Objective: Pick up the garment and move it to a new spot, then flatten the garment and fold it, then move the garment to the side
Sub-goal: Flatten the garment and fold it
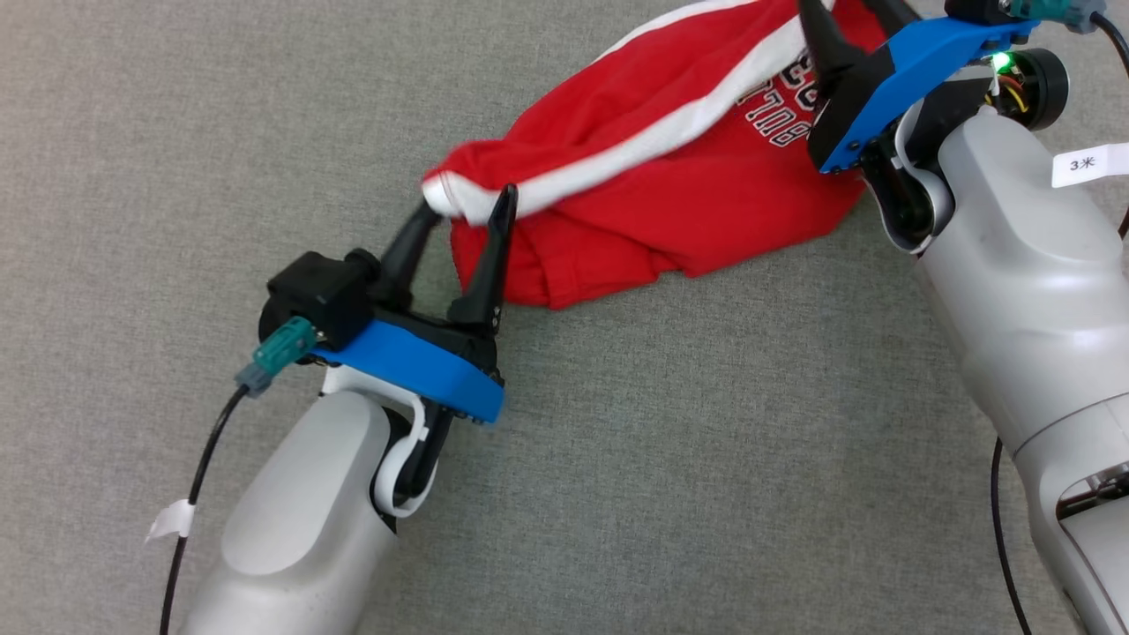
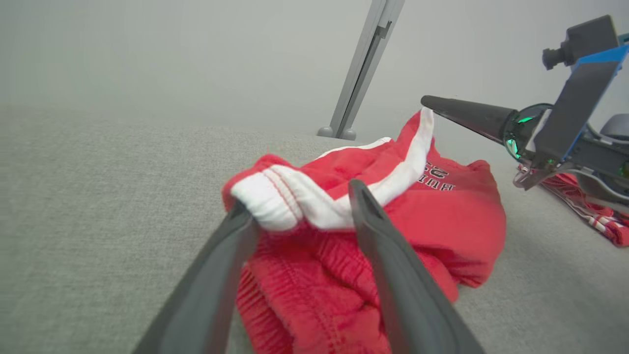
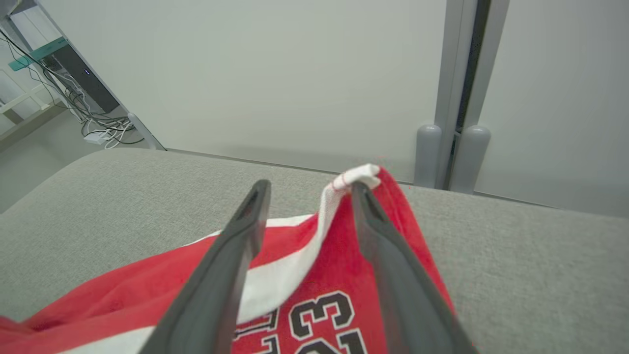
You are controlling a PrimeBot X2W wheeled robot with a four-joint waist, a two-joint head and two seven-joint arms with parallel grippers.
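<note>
The garment [image 1: 670, 176] lies bunched on the grey surface [image 1: 706, 459], and its long axis runs from one gripper to the other. The left gripper [image 1: 470, 201] is at the garment's near end, fingers spread, with the white cuff [image 2: 265, 199] loose between the tips. The right gripper [image 3: 309, 186] is at the garment's far end, also spread, with a striped corner [image 3: 361, 173] draped on one finger. Neither gripper pinches the cloth. Flattening probably calls for fresh grips at both ends.
</note>
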